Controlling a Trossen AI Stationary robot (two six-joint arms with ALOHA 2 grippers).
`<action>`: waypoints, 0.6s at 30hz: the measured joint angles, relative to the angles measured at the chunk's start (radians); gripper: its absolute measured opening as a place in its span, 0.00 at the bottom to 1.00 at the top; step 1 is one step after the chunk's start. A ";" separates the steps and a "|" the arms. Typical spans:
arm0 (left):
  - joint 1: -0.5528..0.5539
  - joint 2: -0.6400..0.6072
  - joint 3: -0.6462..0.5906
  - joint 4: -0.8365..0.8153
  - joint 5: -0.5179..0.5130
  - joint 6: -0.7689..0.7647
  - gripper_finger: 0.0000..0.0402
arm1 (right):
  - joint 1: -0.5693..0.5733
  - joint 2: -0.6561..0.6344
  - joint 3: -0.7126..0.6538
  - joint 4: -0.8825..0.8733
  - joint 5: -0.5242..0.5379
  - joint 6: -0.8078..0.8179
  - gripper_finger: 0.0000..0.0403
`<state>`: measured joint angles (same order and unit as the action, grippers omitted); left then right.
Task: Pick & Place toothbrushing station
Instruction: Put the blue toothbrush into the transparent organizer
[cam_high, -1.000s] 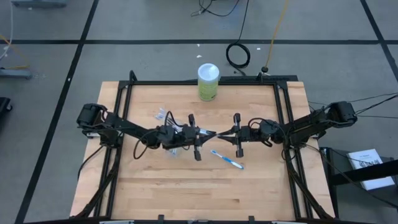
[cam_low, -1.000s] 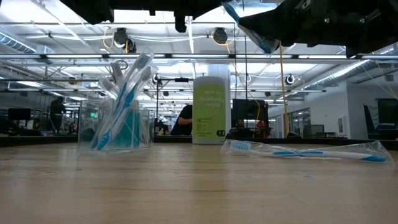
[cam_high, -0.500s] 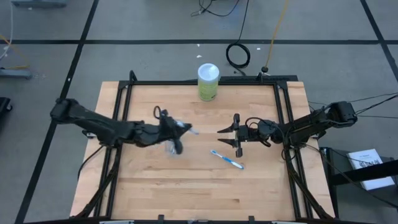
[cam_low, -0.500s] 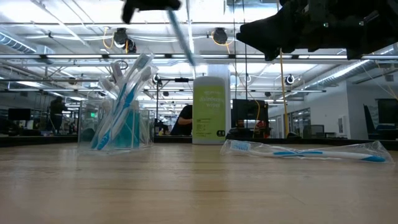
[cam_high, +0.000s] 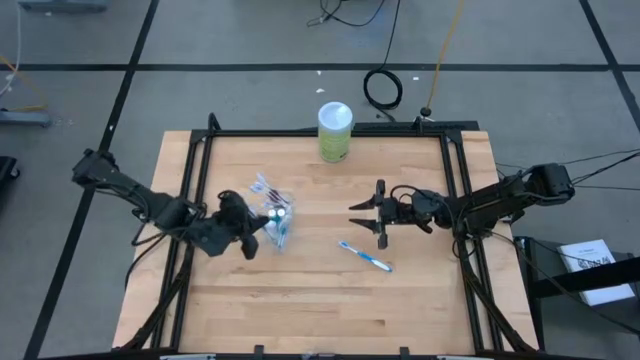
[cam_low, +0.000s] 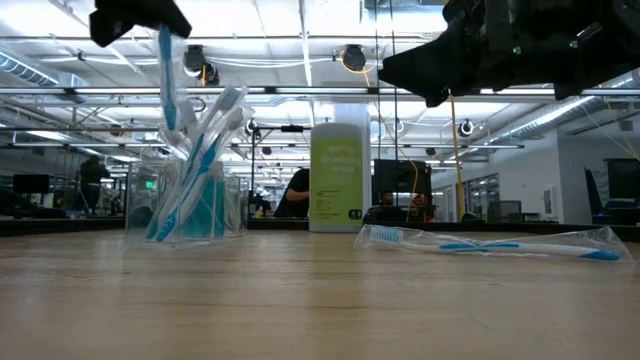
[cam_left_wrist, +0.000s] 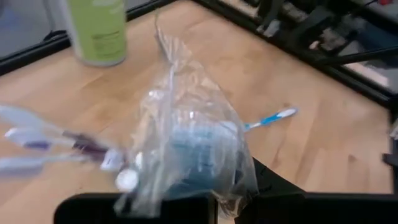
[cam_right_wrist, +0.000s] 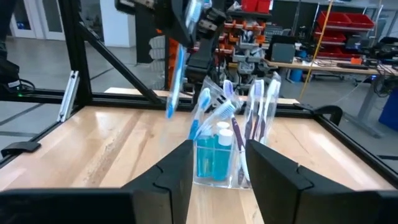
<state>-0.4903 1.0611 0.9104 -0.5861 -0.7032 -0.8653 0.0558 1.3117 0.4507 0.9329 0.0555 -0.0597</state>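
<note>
Your left gripper (cam_high: 262, 222) grips a wrapped toothbrush (cam_low: 166, 65) upright over the clear cup (cam_low: 186, 205), not yet entering it, while your right gripper (cam_high: 367, 214) hangs open, empty, mid-table

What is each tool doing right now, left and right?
Left tool: shut on a wrapped blue-and-white toothbrush above the clear plastic cup.
Right tool: open, empty.

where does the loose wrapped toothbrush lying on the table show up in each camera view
High view: wrapped toothbrush lies right of centre on the wood.
Low view: flat at the right.
Left wrist view: beyond the held bag.
Right wrist view: not in it.
Shared landmark: green canister.
</note>
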 joint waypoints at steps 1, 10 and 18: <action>-0.008 0.002 0.000 -0.025 -0.008 -0.024 0.03 | -0.002 0.000 0.000 0.002 0.000 0.000 0.34; -0.004 0.112 -0.002 -0.094 -0.049 -0.133 0.03 | -0.003 0.000 0.000 0.004 -0.004 0.000 0.33; 0.033 0.229 -0.002 -0.092 0.009 -0.214 0.03 | -0.003 0.000 0.000 0.004 -0.004 0.000 0.33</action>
<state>-0.4574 1.2904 0.9089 -0.6785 -0.6946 -1.0792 0.0532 1.3117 0.4507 0.9367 0.0517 -0.0596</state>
